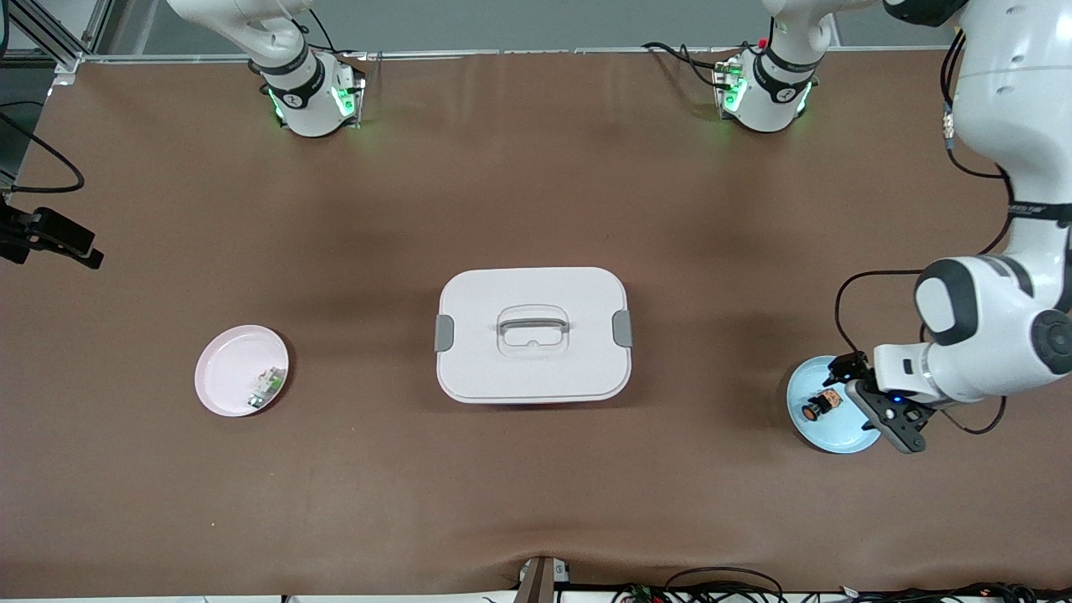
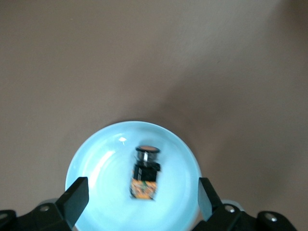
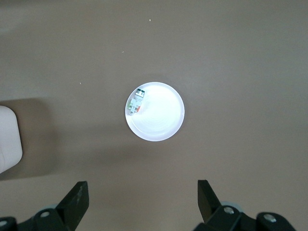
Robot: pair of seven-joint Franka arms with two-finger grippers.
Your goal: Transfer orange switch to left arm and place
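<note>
The orange switch [image 1: 821, 404] lies on its side in a light blue plate [image 1: 806, 431] at the left arm's end of the table. My left gripper [image 1: 868, 402] hangs over that plate, open and empty. In the left wrist view the switch [image 2: 144, 175] lies on the blue plate [image 2: 96, 163] between the two spread fingertips of the left gripper [image 2: 143, 198], which does not touch it. The white box [image 1: 533, 333] stands shut at mid-table. My right gripper [image 3: 142, 197] is open and empty, high over the table by a pink plate [image 3: 161, 120]; its fingers show at the left edge of the front view.
The pink plate [image 1: 226, 364] at the right arm's end holds a small white-and-green part [image 1: 266, 387], also in the right wrist view [image 3: 134, 102]. A corner of the box [image 3: 9, 139] shows there too. My right gripper [image 1: 50, 239] juts in at that table end.
</note>
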